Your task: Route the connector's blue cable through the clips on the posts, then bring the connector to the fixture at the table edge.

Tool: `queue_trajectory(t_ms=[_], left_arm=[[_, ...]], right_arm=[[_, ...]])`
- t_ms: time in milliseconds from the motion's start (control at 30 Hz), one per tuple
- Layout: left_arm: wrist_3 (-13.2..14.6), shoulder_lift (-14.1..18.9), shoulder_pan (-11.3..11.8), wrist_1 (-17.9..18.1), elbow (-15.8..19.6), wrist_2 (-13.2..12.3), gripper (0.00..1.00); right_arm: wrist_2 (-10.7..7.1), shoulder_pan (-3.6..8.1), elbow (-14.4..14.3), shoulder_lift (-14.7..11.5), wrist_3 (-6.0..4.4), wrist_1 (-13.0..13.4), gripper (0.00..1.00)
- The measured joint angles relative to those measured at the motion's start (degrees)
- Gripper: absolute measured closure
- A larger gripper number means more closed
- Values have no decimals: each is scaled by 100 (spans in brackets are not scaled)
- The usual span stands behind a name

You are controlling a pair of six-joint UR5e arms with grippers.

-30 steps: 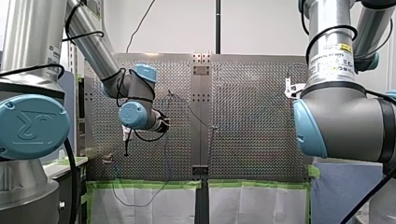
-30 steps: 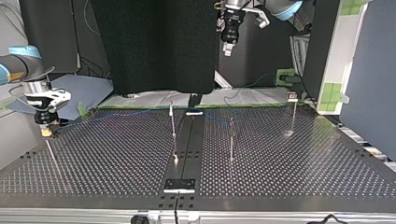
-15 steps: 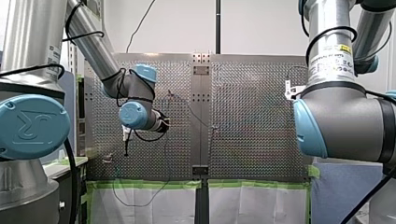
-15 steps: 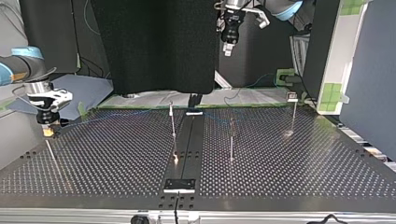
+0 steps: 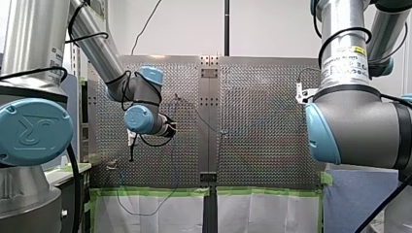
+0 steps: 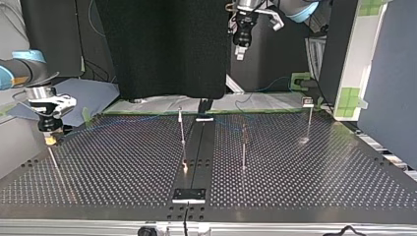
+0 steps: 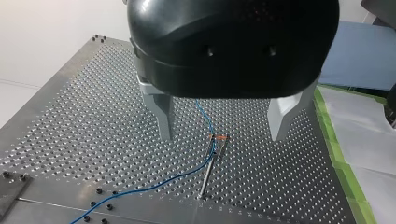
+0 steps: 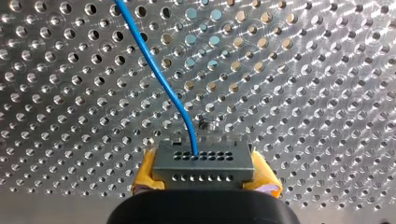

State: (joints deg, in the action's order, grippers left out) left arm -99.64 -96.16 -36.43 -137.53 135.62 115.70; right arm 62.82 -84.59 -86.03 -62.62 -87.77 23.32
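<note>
The grey connector (image 8: 203, 164) sits between the yellow pads (image 8: 145, 175) of my right gripper (image 8: 204, 179), which is shut on it just above the perforated table. Its blue cable (image 8: 159, 70) runs away from the connector over the holes. In the top view my right gripper (image 6: 49, 136) hangs low at the table's left edge. My left gripper (image 7: 223, 135) is open, its metal fingers (image 7: 164, 116) straddling empty air high above a thin post (image 7: 208, 168) with the blue cable (image 7: 205, 119) at its clip. In the top view my left gripper (image 6: 240, 49) hangs well above the table's far side.
Three thin posts (image 6: 182, 129) (image 6: 243, 147) (image 6: 309, 118) stand across the table's middle and right in the top view. A black centre strip ends in a small plate (image 6: 189, 194) at the near edge. Green tape and white sheets line the far edge.
My right gripper has shifted very slightly with the connector. My left arm has not visibly moved.
</note>
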Motion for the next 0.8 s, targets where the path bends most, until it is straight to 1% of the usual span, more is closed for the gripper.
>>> queue_trajectory(t_ms=[500,800], left_arm=[[6,-1,10,-11,-7,0,0],[6,-1,10,-18,-6,0,0]], right_arm=[[-36,-8,4,6,-14,73,100],[-56,-9,3,14,-45,116,100]])
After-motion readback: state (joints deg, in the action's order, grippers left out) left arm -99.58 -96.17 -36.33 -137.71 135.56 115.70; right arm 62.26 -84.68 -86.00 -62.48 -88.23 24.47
